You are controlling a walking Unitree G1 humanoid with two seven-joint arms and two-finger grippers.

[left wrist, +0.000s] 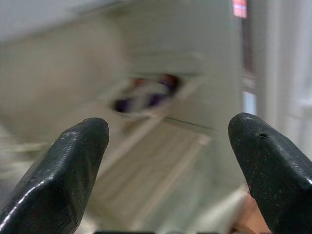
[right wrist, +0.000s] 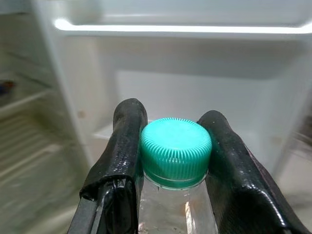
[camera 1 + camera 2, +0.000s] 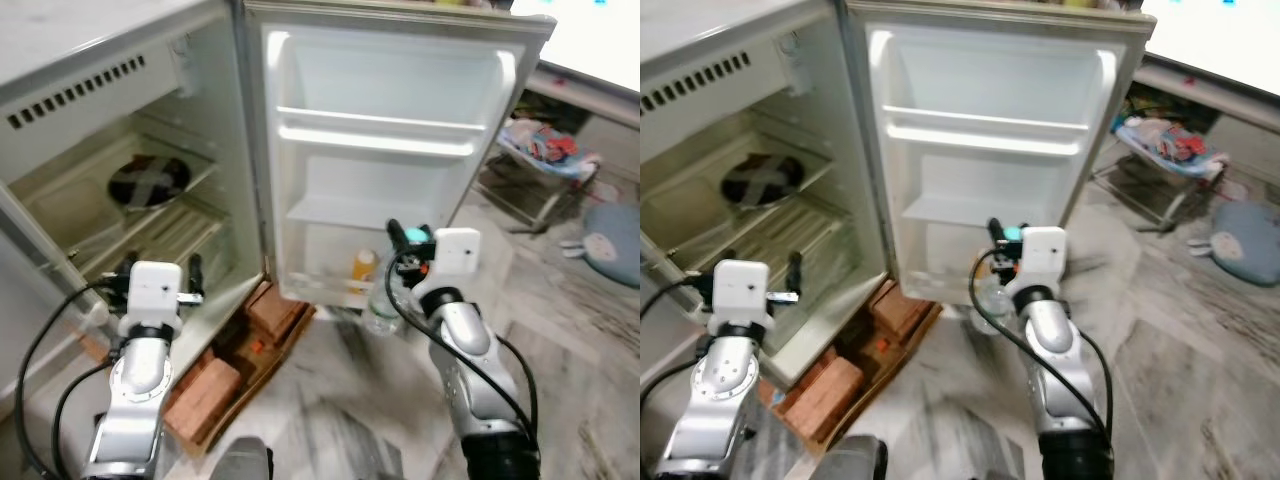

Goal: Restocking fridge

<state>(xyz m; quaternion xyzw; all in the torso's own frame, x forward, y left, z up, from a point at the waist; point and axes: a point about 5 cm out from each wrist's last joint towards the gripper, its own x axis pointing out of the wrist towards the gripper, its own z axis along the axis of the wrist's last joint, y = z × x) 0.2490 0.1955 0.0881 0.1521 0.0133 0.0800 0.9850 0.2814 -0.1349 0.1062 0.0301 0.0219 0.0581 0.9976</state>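
The right gripper [image 2: 170,161] pinches a clear bottle [image 2: 175,204] just under its green cap [image 2: 175,151], the body half hidden behind the arm, held low before the open fridge door [image 3: 390,150]. The left gripper [image 1: 168,146], spread wide and empty, faces blurred shelves [image 3: 150,230].

Open fridge [image 3: 120,80] at left, plate [image 3: 148,182] on its upper shelf. Fridge door [image 3: 390,130] straight ahead w/ small bottle [image 3: 363,266] in its bottom rack. Bricks [image 3: 205,390] on floor below fridge. Cushion [image 3: 610,243] far right.
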